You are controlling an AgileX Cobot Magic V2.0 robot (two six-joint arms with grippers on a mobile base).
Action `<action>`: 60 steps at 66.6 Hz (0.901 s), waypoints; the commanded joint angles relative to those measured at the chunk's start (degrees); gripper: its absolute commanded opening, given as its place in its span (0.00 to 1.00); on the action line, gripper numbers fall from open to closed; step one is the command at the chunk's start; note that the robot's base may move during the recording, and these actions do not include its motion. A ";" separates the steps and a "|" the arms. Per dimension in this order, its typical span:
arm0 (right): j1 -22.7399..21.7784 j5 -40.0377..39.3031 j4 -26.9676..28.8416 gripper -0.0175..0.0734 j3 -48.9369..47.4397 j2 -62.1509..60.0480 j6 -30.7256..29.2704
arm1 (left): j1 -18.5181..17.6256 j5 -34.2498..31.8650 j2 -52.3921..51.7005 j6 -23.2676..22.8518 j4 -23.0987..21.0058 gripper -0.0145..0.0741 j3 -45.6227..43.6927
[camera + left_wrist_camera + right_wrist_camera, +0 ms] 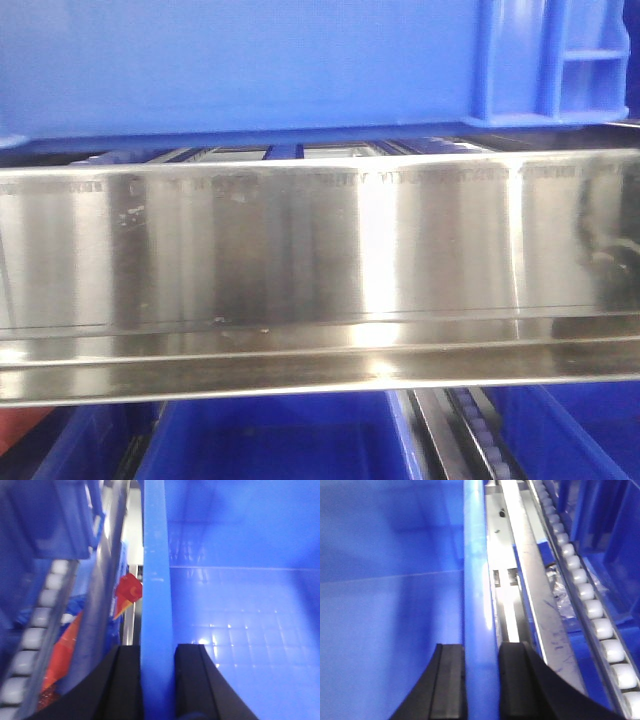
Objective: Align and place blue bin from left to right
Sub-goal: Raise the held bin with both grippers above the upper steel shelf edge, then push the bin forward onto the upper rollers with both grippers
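The blue bin [250,65] fills the top of the front view, its smooth side wall and ribbed right corner just above a steel shelf rail [320,250]. In the left wrist view my left gripper [157,655] is shut on the bin's left rim [155,570], one black finger outside and one inside over the gridded floor. My right gripper [481,655] is shut on the bin's right rim [477,570], with the bin's empty inside to its left. Neither arm shows in the front view.
Roller tracks [592,610] and steel rails [530,580] run beside the bin's right rim, with another blue container [615,540] beyond. Left of the bin are a roller track [35,630], a blue crate [45,520] and red objects [129,589]. More blue tubs [280,440] sit on the lower shelf.
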 commanded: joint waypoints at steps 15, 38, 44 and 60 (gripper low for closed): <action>-0.54 -8.04 1.12 0.11 -1.08 1.27 0.67 | -0.31 -7.65 0.93 0.05 -1.21 0.04 -1.02; -0.64 -7.04 1.23 0.11 -1.08 2.10 0.67 | -0.31 -6.39 3.00 0.05 -2.78 0.04 -1.02; -0.64 -6.83 1.23 0.11 -1.08 2.33 0.67 | -0.31 -6.30 3.09 0.05 -2.78 0.04 -1.02; -0.64 -6.42 1.23 0.43 -1.08 2.68 0.67 | -0.31 -6.65 3.09 0.05 -2.05 0.26 -1.02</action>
